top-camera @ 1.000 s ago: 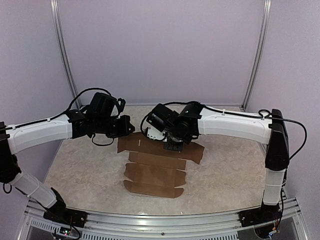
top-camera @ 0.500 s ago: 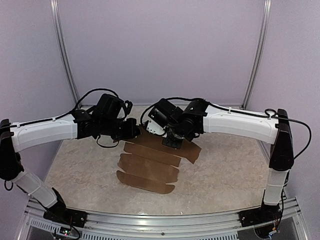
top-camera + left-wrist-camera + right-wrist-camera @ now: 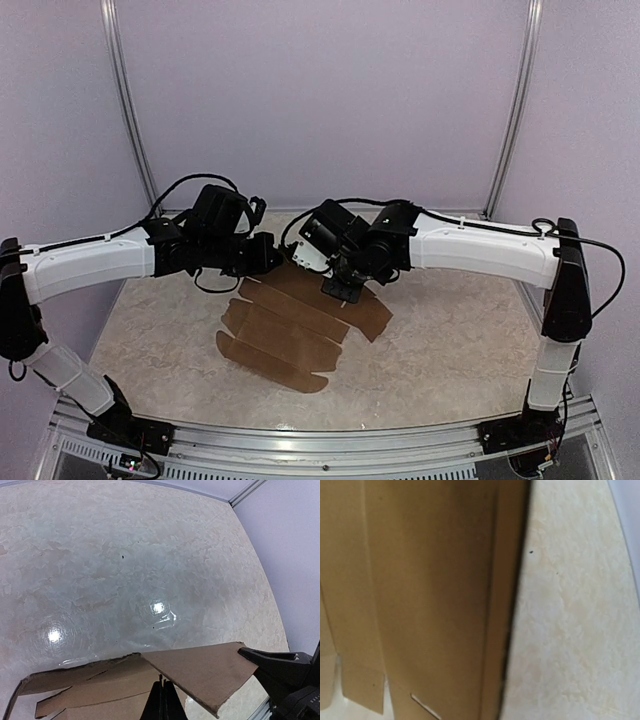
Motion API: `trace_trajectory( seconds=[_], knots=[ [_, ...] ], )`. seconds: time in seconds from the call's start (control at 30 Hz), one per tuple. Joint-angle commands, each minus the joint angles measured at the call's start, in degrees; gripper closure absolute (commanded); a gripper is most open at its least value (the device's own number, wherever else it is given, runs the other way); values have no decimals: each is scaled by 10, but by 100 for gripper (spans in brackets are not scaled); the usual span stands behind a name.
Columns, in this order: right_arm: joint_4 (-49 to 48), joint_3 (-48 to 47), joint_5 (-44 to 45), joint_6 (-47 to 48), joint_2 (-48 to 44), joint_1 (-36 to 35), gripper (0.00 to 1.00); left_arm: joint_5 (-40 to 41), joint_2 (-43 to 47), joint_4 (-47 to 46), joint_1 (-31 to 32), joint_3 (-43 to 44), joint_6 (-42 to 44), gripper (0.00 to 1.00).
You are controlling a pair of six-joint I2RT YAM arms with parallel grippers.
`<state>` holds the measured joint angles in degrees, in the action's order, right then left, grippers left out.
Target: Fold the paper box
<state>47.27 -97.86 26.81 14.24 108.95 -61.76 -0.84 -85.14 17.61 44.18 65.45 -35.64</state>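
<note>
Though hidden overhead, left tool (image 3: 161,686) clamps the paper box (image 3: 200,672).

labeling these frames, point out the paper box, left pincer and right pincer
paper box (image 3: 283,335), top view, middle panel of the sheet
left pincer (image 3: 161,694), left wrist view, between its fingertips
right pincer (image 3: 339,291), top view, fingertip end

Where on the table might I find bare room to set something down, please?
The table is bare right of the box, toward the right arm. It is also bare left of the box and in a strip along the near rail. Middle-back is crowded: the left pincer and right pincer meet over the box.
</note>
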Motion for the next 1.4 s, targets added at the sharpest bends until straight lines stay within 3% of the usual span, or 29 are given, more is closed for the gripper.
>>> trace_trajectory(
  seconds=[0.0,0.33,0.67,1.0,1.37],
  knots=[
    [-13,20,-19,-15,-20,-6,100,6,5,-13,1,16,16,100],
    [-9,30,-24,-35,-15,30,100,61,36,36,-4,-28,26,100],
    [16,20,-87,-50,14,60,100,136,55,67,-3,-82,25,100],
    [41,-16,-91,-52,67,62,100,184,12,43,-3,-104,23,100],
    [45,-34,-82,-58,90,62,100,179,-62,25,-3,-110,22,100]
  ],
)
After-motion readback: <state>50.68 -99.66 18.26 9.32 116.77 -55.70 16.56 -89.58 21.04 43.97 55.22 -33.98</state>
